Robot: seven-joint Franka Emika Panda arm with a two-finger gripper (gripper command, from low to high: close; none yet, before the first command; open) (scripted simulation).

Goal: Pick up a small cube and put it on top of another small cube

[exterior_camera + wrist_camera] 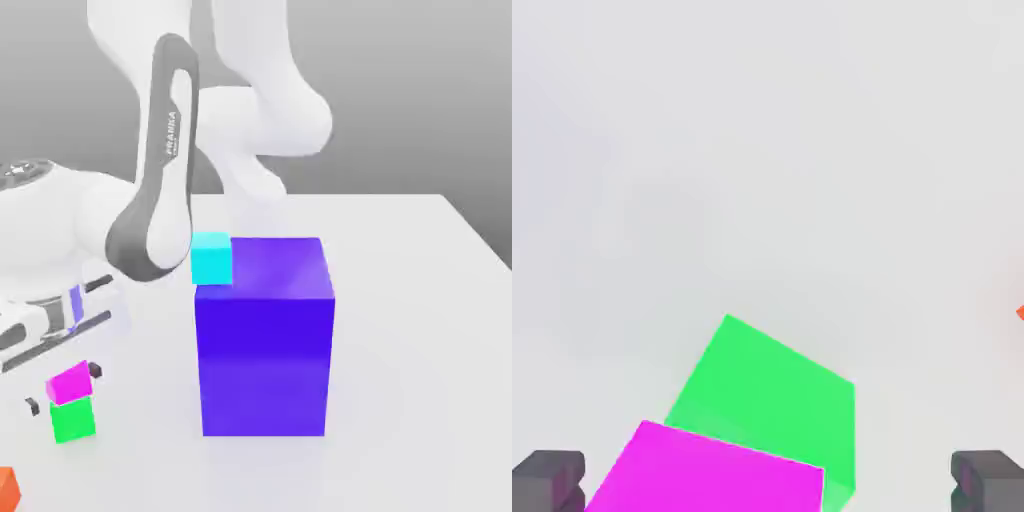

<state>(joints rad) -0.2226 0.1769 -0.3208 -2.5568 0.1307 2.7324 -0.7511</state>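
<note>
Resting on the green cube (73, 420), the magenta cube (69, 382) sits, seemingly untouched, between the spread end effector (62, 388).

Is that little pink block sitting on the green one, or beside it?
On it. The pink cube rests on top of the green cube, slightly skewed, with the open gripper fingers standing clear either side.

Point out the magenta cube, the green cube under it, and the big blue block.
magenta cube (69, 382), exterior view, its front face
green cube (73, 420), exterior view, its front face
big blue block (265, 365), exterior view, its front face
</note>
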